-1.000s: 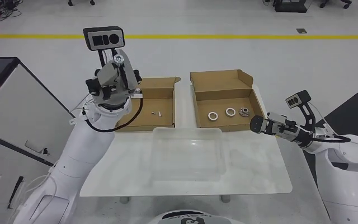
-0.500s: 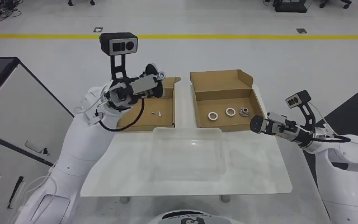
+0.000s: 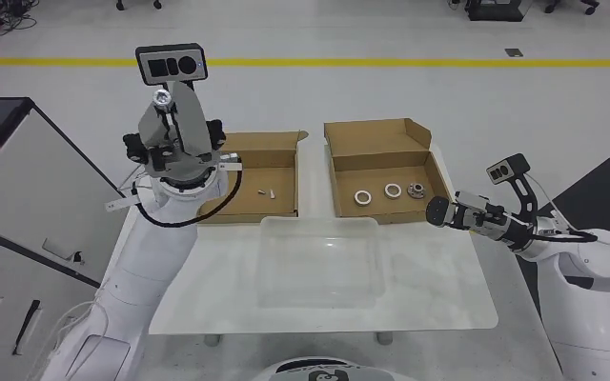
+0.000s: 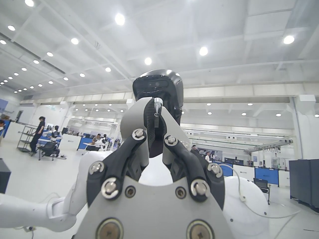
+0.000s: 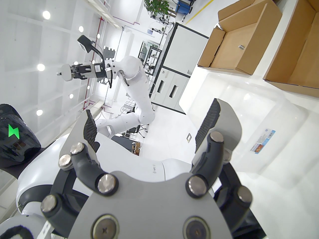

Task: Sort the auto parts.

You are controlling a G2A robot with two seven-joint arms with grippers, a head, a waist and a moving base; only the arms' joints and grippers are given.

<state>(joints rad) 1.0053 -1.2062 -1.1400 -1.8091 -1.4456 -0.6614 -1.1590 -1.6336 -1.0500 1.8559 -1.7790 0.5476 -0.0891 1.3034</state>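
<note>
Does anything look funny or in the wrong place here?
Yes. The left gripper points straight up into the air, shut on a small silvery threaded bolt. It holds the bolt up high rather than over the brown cardboard boxes where the other parts lie. Nothing looks spilled or broken.

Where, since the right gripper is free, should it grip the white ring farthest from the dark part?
Pinch the white ring across its rim from straight above: it lies flat on the box floor, whose walls block side approaches.
</note>
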